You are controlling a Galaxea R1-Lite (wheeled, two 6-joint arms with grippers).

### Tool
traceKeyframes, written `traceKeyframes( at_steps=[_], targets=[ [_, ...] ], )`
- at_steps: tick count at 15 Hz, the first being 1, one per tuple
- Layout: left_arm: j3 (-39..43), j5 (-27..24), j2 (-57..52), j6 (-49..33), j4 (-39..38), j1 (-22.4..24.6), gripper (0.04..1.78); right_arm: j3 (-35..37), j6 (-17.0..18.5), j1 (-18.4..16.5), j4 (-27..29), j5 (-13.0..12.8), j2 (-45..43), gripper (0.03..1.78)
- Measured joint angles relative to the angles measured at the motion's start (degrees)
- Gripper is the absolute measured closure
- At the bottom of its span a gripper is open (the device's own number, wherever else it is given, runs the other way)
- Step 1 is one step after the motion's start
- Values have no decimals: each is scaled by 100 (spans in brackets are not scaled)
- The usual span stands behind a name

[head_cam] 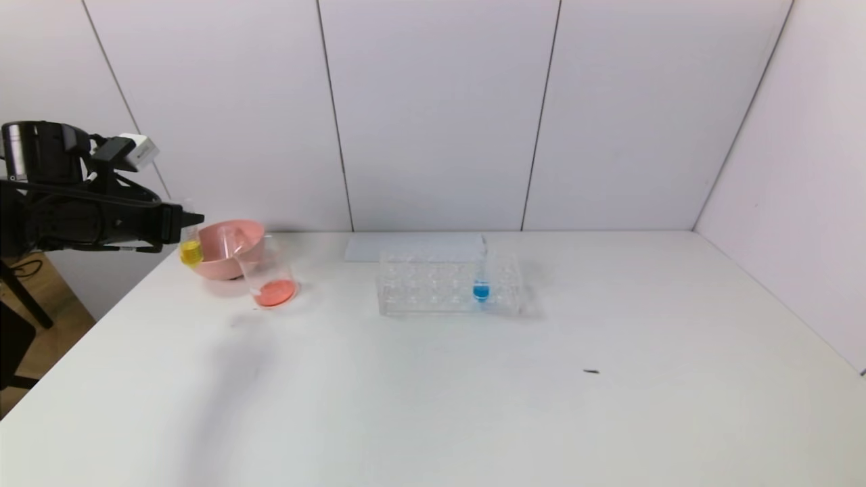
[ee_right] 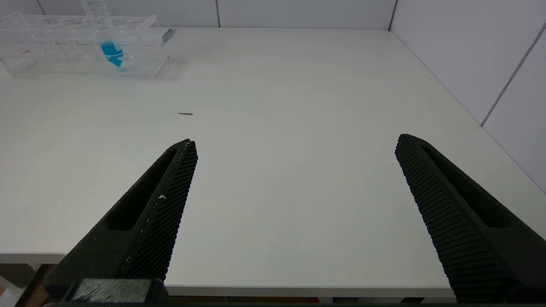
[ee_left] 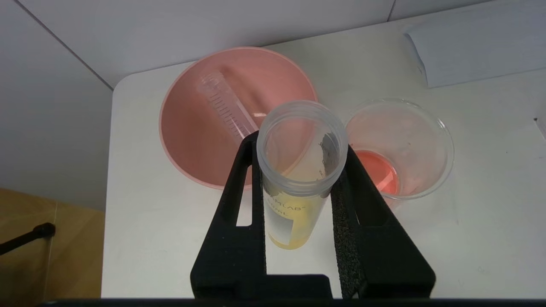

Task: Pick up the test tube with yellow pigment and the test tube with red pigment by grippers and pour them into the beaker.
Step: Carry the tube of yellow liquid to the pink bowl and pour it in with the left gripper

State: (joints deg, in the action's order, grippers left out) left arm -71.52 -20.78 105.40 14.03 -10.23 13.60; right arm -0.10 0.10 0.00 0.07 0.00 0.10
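Red liquid already sits in the beaker [ee_left: 399, 149], and an empty tube [ee_left: 226, 106] lies in the pink bowl [ee_left: 187, 128] — so the red pour looks done. The left hand [ee_left: 298, 170] clamps the yellow test tube [ee_left: 298, 170] upright, beaker just beside it; the yellow pour is left. The right hand [ee_right: 294, 170] hangs wide apart, holding nothing.

Left hand [head_cam: 193, 218]: matte black housing, black cables along the arm, small grey-white box camera on top; two flat black fingers [ee_left: 239, 200] with slotted cut-outs, coarse foam-like pads inside. Right hand [ee_right: 296, 147]: two tapered black fingers [ee_right: 164, 204], fine mesh-textured inner faces.
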Motion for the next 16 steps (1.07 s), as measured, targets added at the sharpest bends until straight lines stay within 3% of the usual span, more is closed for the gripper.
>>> traceKeyframes(
  at_steps=[5, 11, 16],
  targets=[
    [-354, -464, 102, 475, 666, 61, 136, 0, 0, 0, 2, 0, 0, 11],
    [-675, -510, 173, 1008, 1185, 163, 136, 0, -2, 0, 2, 0, 0, 11],
    [-1042, -1141, 256, 1552, 1865, 423, 136, 0, 0, 0, 2, 0, 0, 11]
  ],
)
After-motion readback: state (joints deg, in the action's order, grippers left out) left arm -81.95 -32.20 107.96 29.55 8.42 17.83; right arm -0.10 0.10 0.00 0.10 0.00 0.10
